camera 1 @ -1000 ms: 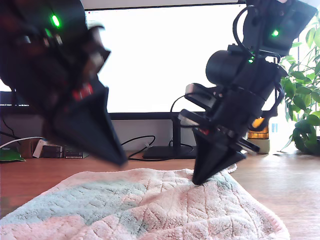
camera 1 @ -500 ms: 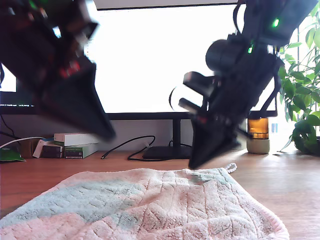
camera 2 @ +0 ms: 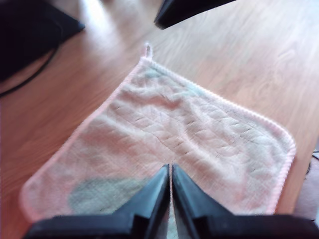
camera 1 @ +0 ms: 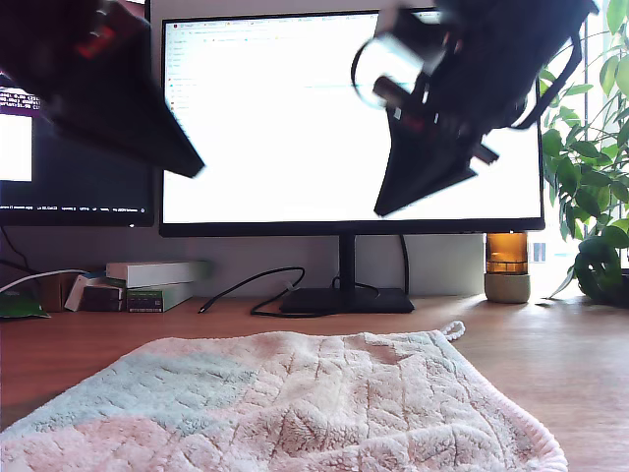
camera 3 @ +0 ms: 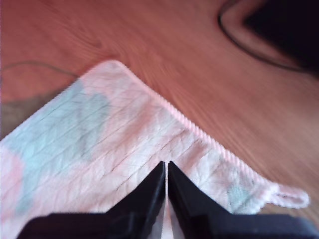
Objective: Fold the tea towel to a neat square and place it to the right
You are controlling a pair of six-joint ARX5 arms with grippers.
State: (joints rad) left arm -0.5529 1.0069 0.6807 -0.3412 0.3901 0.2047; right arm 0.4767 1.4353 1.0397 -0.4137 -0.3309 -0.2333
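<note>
The tea towel (camera 1: pixel 295 403), fluffy pale pink with pale blue-green patches and a diamond quilt, lies flat on the wooden desk (camera 1: pixel 570 364). Its small corner loop (camera 1: pixel 453 328) is at the far corner on the exterior view's right. My first gripper (camera 1: pixel 192 169) hangs high on the exterior view's left, shut and holding nothing. My second gripper (camera 1: pixel 381 209) hangs high on that view's right, also shut and holding nothing. The first wrist view looks down past the first gripper (camera 2: pixel 170 169) at the towel (camera 2: pixel 189 134). The second wrist view shows the second gripper (camera 3: pixel 166 164) above the towel (camera 3: pixel 99 144), near the loop (camera 3: pixel 291 198).
A large monitor (camera 1: pixel 344 118) on a black stand (camera 1: pixel 346 300) sits behind the towel, with a cable (camera 1: pixel 246 285) beside the stand. Boxes (camera 1: pixel 157 280) are at the back on the exterior view's left. An amber jar (camera 1: pixel 507 265) and a plant (camera 1: pixel 595 197) stand at its right.
Both arms have risen well above the towel. The second gripper's tip, which touched the towel near the loop corner, has lifted off. The towel lies as before.
</note>
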